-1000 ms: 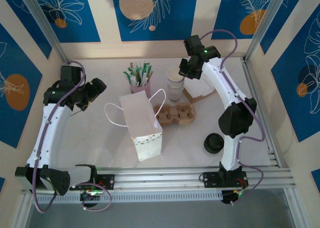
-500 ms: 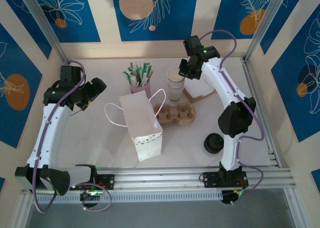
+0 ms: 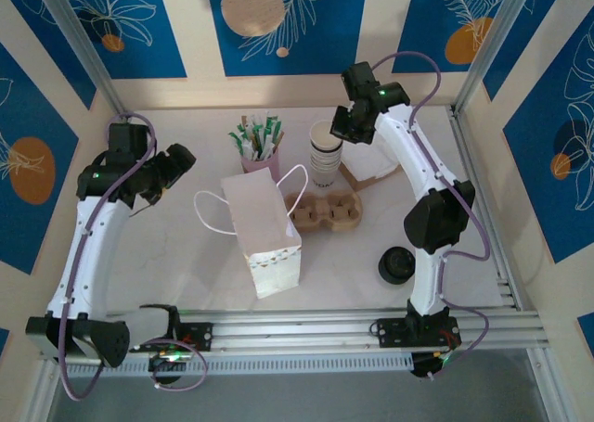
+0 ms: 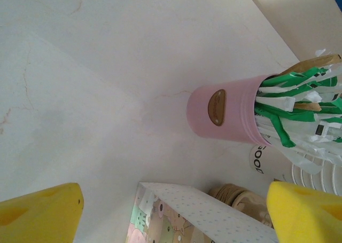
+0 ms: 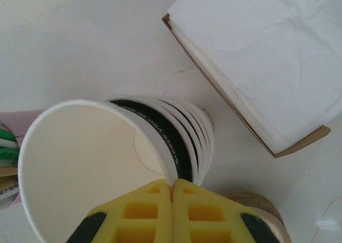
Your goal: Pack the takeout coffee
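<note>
Right now the right gripper [image 5: 172, 197] is pinched tight on the rim of the top cup [image 5: 75, 168]. Its two yellow fingers [image 5: 144, 211] are pressed together low in the middle of the right wrist view, with the thin paper wall caught between them. That cup sits tilted on the stack of cups [image 5: 196, 133], whose black-banded rims fan out beneath it. A box of napkins [image 5: 256, 67] lies just beside the stack, in the upper right of that view.

From above, the stack stands in the upper middle of the frame, with the cardboard cup carrier [image 3: 325, 211] just below it. The white paper bag [image 3: 264, 223] lies at the centre of the table [image 3: 186, 264], its handles spread. A pile of black lids [image 3: 397, 265] rests apart, toward the lower right.

The left gripper [image 3: 176, 160] hovers at the left of the overhead frame, jaws wide apart and holding nothing. It faces a pink pot [image 4: 224, 115] stuffed with green and white sachets.

An empty paper cup like this is probably very light and easy to crush. The side wall would buckle under a hard squeeze, while the rolled rim looks like the stiffest part. One finger inside and one outside at the rim seems a sensible hold. Nested cups tend to cling, so the cup below may ride up with this one. A slow, slightly twisting lift would likely free it. Held by one edge, the cup may also swing or tip.
</note>
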`<move>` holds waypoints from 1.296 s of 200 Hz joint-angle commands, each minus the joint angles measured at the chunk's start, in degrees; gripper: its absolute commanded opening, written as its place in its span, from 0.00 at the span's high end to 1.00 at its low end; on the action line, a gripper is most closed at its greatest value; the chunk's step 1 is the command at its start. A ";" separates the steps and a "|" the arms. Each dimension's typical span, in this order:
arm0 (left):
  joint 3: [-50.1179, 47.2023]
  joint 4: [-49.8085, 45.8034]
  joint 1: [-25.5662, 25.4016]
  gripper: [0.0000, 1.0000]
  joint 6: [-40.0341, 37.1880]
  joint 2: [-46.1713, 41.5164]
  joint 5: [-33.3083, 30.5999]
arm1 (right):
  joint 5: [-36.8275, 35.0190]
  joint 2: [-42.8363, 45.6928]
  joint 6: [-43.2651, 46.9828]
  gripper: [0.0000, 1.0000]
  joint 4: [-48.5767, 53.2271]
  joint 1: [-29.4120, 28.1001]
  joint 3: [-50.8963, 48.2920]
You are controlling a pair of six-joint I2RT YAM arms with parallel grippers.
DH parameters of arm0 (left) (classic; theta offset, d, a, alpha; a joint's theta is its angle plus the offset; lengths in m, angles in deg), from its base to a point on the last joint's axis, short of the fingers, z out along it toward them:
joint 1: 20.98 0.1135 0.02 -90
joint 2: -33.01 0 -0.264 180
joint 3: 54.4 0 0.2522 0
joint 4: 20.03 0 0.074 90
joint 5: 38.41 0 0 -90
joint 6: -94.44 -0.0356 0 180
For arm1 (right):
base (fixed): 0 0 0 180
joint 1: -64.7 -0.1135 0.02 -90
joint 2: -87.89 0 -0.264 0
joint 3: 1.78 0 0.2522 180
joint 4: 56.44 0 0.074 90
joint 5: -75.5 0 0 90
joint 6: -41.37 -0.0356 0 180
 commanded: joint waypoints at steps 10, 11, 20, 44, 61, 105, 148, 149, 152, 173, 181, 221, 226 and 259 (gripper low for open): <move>1.03 -1.79 0.57 0.11 0.06 -1.21 -1.15 | 1.36 0.21 0.10 0.93 2.29 0.51 4.44; 1.03 -1.77 0.57 0.11 0.05 -1.25 -1.19 | 1.37 0.21 0.10 0.93 2.33 0.52 4.49; 1.20 -2.07 0.60 0.11 -0.14 -1.43 -1.42 | 1.69 0.46 0.05 0.93 2.47 0.60 5.23; 1.48 -2.64 0.57 0.11 -0.66 -1.87 -1.98 | 2.13 1.44 -0.16 0.95 3.24 0.78 7.39; 1.74 -3.06 0.61 0.11 -1.02 -2.16 -2.46 | 2.70 2.37 -0.17 0.97 3.74 1.02 8.92; 2.18 -4.24 0.57 0.11 -1.15 -2.75 -2.30 | 6.56 7.08 -0.12 1.00 3.39 2.68 9.39; 2.74 -6.23 0.61 0.11 -1.02 -3.58 -0.23 | 6.88 12.97 0.84 1.00 3.95 3.14 8.00; 2.77 -6.28 0.59 0.11 -1.02 -3.58 -0.21 | 6.90 13.14 0.86 1.00 4.00 3.15 7.89; 2.84 -6.56 0.57 0.11 -1.02 -3.64 -0.19 | 6.97 13.57 0.89 1.00 4.09 3.15 7.62; 3.28 -8.22 0.52 0.11 -1.19 -4.39 -0.25 | 7.49 17.76 0.71 1.00 4.32 3.00 4.95; 3.03 -8.34 0.57 0.11 -1.36 -4.92 -0.12 | 7.40 19.59 1.01 1.00 4.23 2.74 3.52; 2.95 -9.72 0.57 0.11 -5.48 -7.27 -0.99 | 4.58 30.44 -0.35 1.00 3.25 2.18 -6.89; 3.05 -9.75 0.57 0.11 -6.07 -7.51 -1.26 | 3.89 31.77 -0.63 1.00 3.24 2.19 -8.17; 3.32 -11.24 0.57 0.09 -10.08 -9.69 -4.02 | 1.25 38.43 -2.11 1.00 6.71 2.19 -12.13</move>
